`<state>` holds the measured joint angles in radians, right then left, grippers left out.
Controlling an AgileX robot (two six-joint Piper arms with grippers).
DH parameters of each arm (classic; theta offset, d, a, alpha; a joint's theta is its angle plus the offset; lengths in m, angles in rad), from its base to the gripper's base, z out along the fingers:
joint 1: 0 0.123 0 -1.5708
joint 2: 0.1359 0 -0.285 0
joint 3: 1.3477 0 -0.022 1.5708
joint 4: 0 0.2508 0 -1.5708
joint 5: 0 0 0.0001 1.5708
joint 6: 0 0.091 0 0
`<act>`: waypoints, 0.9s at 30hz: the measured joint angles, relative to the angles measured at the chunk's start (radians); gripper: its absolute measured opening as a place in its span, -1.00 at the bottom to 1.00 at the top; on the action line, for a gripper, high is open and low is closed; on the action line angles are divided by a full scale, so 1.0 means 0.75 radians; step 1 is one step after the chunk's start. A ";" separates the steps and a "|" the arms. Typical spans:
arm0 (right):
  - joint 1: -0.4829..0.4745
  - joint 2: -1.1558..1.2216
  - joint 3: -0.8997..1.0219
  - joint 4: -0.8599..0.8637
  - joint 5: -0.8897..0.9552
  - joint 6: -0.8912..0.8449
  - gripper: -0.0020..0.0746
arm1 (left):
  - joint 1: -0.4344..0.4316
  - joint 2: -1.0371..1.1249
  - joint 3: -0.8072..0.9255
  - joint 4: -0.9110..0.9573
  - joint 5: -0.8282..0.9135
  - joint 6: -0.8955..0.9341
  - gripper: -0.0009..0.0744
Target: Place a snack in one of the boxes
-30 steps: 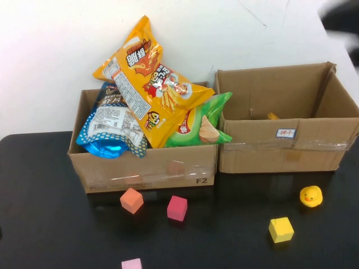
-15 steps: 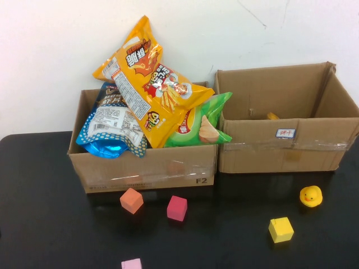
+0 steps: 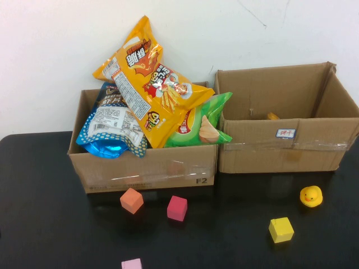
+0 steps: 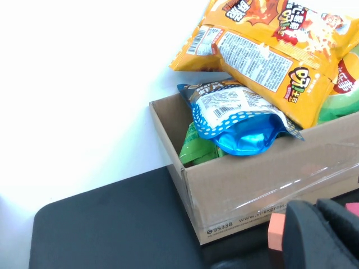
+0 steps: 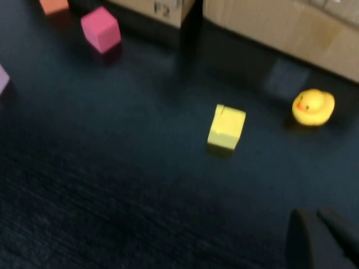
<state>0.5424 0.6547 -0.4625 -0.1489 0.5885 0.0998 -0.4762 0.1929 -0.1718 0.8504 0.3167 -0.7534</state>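
Nearest the robot, the left gripper (image 4: 325, 235) appears only in its own wrist view, high over the black table (image 3: 50, 224) in front of the left cardboard box (image 3: 146, 168); its dark fingers are closed on nothing. The right gripper (image 5: 322, 238) appears only in its own wrist view, above the table on the near side of the yellow cube (image 3: 281, 230) and the yellow rubber duck (image 3: 311, 196); its fingers are likewise closed on nothing. Neither gripper appears in the high view. A pale pink cube (image 3: 132, 263) lies at the near table edge. Farther in, an orange cube (image 3: 131, 200) and a magenta cube (image 3: 177, 208) lie just in front of the left box. The left box holds the snacks: a blue dotted snack bag (image 3: 112, 131) at its left, a green chip bag (image 3: 202, 123) at its right, and a large orange-yellow chip bag (image 3: 148, 81) lying tilted across both and rising above the rim. The right cardboard box (image 3: 286, 145) stands just beside the left box, with a small orange item (image 3: 272, 116) showing inside, too little visible to identify. A white wall (image 3: 50, 50) stands behind both boxes.
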 joint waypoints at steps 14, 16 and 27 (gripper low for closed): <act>0.000 0.000 0.001 0.005 0.027 0.002 -0.94 | 0.059 -0.068 0.042 -0.292 0.079 0.055 -0.98; 0.000 0.000 0.001 0.005 0.027 0.002 -0.94 | 0.122 -0.131 0.048 -0.381 0.149 0.165 -0.98; 0.000 -0.001 0.001 0.008 0.031 0.002 -0.94 | 0.535 -0.270 0.262 -1.078 -0.113 0.915 -0.98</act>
<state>0.5424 0.6540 -0.4618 -0.1426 0.6118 0.1013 -0.0749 -0.0098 0.0246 0.0415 0.2322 -0.0670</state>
